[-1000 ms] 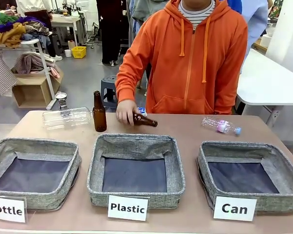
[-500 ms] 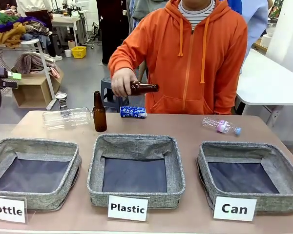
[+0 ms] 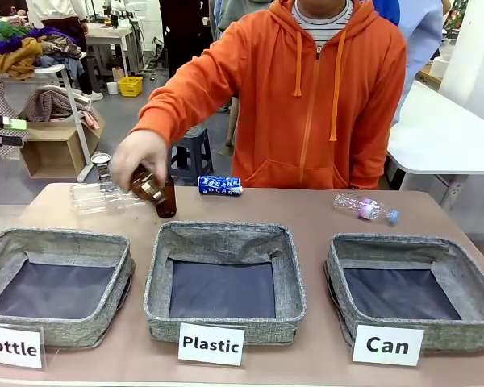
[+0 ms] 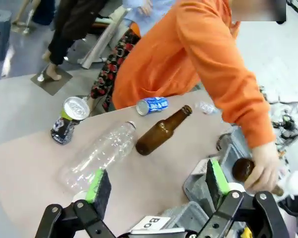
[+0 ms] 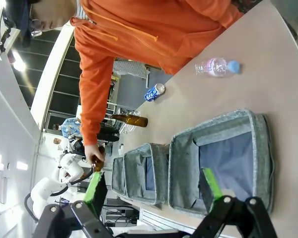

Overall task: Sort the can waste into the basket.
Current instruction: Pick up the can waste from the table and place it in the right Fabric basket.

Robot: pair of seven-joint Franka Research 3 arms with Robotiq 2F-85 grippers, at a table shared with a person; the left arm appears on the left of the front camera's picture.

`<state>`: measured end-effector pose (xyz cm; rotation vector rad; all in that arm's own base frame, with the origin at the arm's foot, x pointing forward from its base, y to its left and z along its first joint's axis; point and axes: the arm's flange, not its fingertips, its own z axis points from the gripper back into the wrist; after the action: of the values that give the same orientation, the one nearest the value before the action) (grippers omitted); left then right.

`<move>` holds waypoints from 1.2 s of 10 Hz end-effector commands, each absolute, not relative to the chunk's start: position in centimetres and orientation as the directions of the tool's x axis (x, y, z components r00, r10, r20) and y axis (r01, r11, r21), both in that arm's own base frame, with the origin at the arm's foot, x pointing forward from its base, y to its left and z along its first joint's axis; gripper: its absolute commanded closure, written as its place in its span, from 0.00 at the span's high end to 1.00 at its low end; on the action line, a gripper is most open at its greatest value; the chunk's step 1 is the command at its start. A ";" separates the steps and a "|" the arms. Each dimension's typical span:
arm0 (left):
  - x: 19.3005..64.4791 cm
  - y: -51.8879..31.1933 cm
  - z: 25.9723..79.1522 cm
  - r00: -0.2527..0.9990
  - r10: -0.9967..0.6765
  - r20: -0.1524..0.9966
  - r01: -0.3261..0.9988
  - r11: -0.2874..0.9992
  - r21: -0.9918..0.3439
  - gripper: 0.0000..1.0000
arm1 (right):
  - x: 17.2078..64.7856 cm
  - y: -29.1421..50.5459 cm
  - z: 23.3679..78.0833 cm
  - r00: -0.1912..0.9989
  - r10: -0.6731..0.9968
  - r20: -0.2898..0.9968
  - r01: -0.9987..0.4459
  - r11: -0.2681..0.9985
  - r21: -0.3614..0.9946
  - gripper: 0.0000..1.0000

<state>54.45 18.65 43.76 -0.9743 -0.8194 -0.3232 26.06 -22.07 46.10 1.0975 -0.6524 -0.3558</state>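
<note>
Grey basket [image 3: 60, 239]: far left, with a white "Bottle" sign [image 3: 12, 345] standing in front of it
Left claw [image 4: 155, 171]: we see its green pads spread wide, gripping nothing, with the table's left end beyond them
Dented can [image 3: 102, 165]: upright at the table's far left edge, silver top; we can read no wording on it
Clear bottle [image 3: 109, 196]: lying on its side just in front of that can
Person's hand [image 3: 139, 157]: grips a tilted brown bottle [image 3: 148, 187] in front of a standing brown bottle [image 3: 166, 208]
Blue can [image 3: 220, 185]: on its side at the far edge, behind the middle basket; its white lettering is too small for us to read
Middle basket [image 3: 226, 232]: its "Plastic" sign [image 3: 211, 344] is in bold black print
Small bottle [image 3: 365, 208]: on its side, pink label, blue cap, print unreadable
Can basket [image 3: 411, 244]: far right, dark lining, marked by a "Can" sign [image 3: 387, 345]; both cans lie well apart from it
Right claw [image 5: 151, 188]: we see it wide, holding nothing, with the Can basket just past its pads
</note>
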 end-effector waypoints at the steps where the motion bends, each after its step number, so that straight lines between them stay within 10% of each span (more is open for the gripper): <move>1: 55.2 22.5 43.9 0.616 -0.092 0.782 0.758 0.341 -0.556 1.00 | 26.5 -22.3 46.3 0.750 -0.569 0.337 -0.081 0.427 0.901 1.00; 7: 39.4 37.6 45.3 0.424 0.040 0.905 0.862 0.288 -0.417 1.00 | 26.5 -22.3 46.3 0.750 -0.569 0.337 -0.081 0.427 0.901 1.00; 12: 43.3 33.9 45.1 0.454 -0.004 0.891 0.854 0.290 -0.433 1.00 | 26.5 -22.3 46.3 0.750 -0.569 0.337 -0.081 0.427 0.901 1.00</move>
<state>42.37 35.48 44.29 -1.1594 -0.9582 -0.7089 26.17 -22.11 46.22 1.0939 -0.6513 -0.3532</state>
